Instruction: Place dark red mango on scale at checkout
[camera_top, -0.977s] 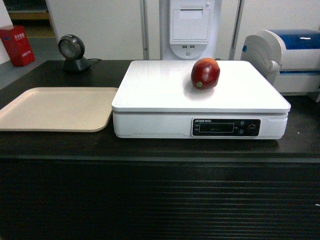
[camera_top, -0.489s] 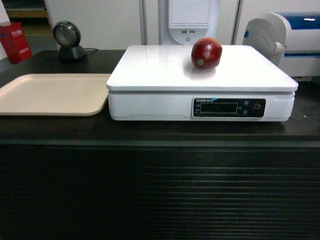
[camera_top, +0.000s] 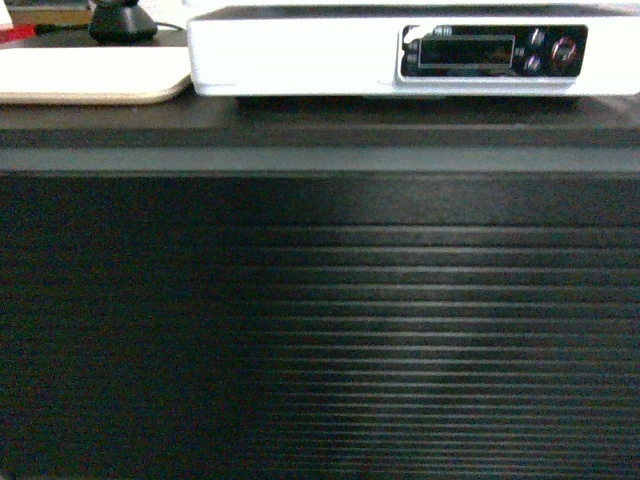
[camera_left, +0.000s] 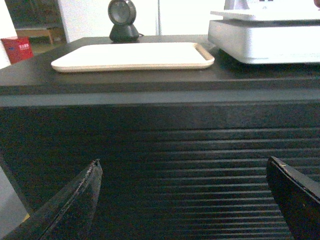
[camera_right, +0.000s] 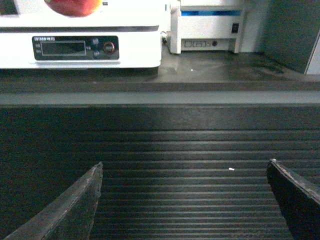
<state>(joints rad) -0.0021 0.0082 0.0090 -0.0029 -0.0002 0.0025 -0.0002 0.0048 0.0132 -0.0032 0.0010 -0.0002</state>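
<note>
We face the checkout desk (camera_top: 320, 330) from low down; its ribbed black front fills most of the head view, w/ the dark top edge as a band above it.

The white scale (camera_top: 300, 55) sits on the desk top, only its front wall in the head view, dark display panel w/ buttons at its right end. In the right wrist view the scale (camera_right: 135, 47) is at upper left, and the bottom of the dark red mango (camera_right: 75, 6) shows at the top edge, resting on the scale's platform above the display; most of the fruit is cut off by the frame.

Just left of the scale lies a flat beige tray (camera_left: 132, 55), close beside it; we can't tell if they touch. Behind the tray stands a black round scanner (camera_left: 123, 22). Right of the scale is a white-and-blue printer (camera_right: 215, 30).

Left gripper (camera_left: 182, 200): 2 dark fingertips (camera_left: 75, 205) at the bottom corners of its wrist view, jaws spread wide, nothing between them, below the desk top and facing the ribbed front.

Right gripper (camera_right: 182, 200): same pose, fingertips (camera_right: 72, 207) wide apart, jaws holding nothing, well below the scale.
</note>
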